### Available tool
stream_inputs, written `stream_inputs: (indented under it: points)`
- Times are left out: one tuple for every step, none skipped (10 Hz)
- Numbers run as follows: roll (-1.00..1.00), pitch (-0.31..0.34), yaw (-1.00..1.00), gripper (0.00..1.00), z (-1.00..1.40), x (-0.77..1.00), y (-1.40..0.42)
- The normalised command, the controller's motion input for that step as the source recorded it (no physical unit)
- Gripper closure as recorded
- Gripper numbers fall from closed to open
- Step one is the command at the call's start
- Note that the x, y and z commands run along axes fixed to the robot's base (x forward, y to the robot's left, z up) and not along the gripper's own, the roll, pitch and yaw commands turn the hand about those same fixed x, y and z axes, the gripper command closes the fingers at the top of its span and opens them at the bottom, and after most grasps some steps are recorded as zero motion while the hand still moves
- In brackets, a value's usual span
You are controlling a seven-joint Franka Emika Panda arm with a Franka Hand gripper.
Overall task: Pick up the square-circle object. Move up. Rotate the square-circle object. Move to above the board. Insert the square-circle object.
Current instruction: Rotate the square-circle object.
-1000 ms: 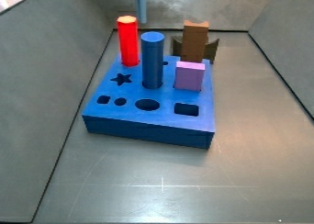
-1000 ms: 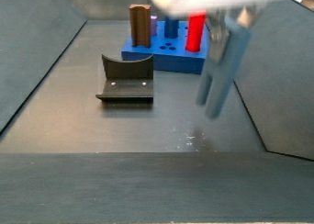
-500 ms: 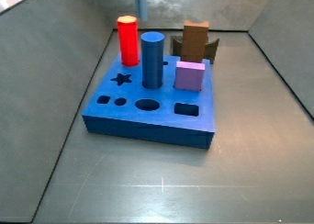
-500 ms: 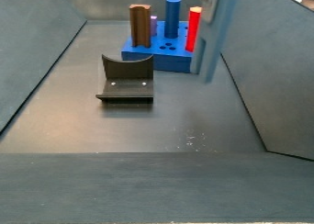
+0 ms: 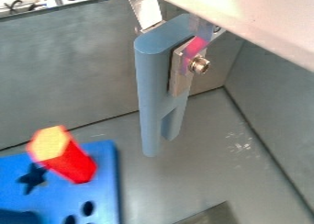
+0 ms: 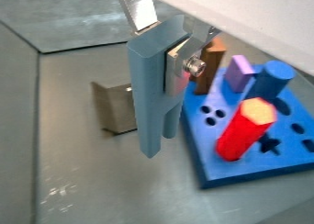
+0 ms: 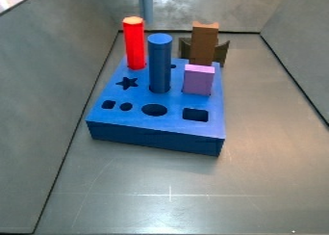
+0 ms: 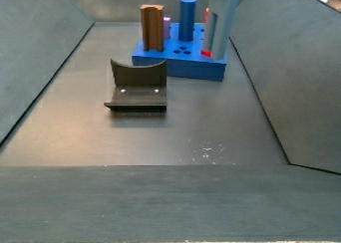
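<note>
1. The gripper (image 5: 182,58) is clamped on the piece (image 5: 160,99) — a long grey-blue bar hanging upright in both wrist views.
2. In a side view the piece (image 8: 224,23) stands at upper right, over the board (image 8: 180,68).
3. The board (image 7: 161,109) carries a red peg (image 7: 134,41), blue cylinder (image 7: 160,62), brown block (image 7: 205,41) and pink cube (image 7: 198,80).
4. The fixture (image 8: 136,86) sits left of centre — on the floor.

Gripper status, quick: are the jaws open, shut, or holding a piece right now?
Gripper: shut on the long grey-blue square-circle object, which hangs upright from the jaws, off the floor, beside the board in both wrist views.
</note>
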Motion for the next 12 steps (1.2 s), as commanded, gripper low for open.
stream_inputs:
  points:
    - [0.11, 0.053, 0.03, 1.00, 0.07, -0.02, -0.22]
    - [0.04, 0.029, -1.00, 1.00, 0.00, 0.00, 0.00]
    - [0.04, 0.030, -1.00, 1.00, -0.01, 0.00, 0.02]
    - [0.03, 0.030, -1.00, 1.00, 0.00, 0.01, 0.02]
    - [0.03, 0.031, -1.00, 1.00, 0.00, 0.01, 0.02]
    - [0.03, 0.033, -1.00, 1.00, 0.00, 0.01, 0.02]
    - [0.04, 0.036, -1.00, 1.00, 0.01, 0.01, 0.01]
    - [0.04, 0.039, -1.00, 1.00, 0.01, 0.02, 0.01]
    - [0.04, 0.042, -1.00, 1.00, 0.01, 0.02, 0.01]
    - [0.04, 0.048, -1.00, 1.00, 0.01, 0.02, 0.01]
    - [0.04, 0.054, -1.00, 1.00, 0.01, 0.02, 0.01]
    - [0.05, 0.059, -1.00, 1.00, 0.01, 0.02, 0.00]
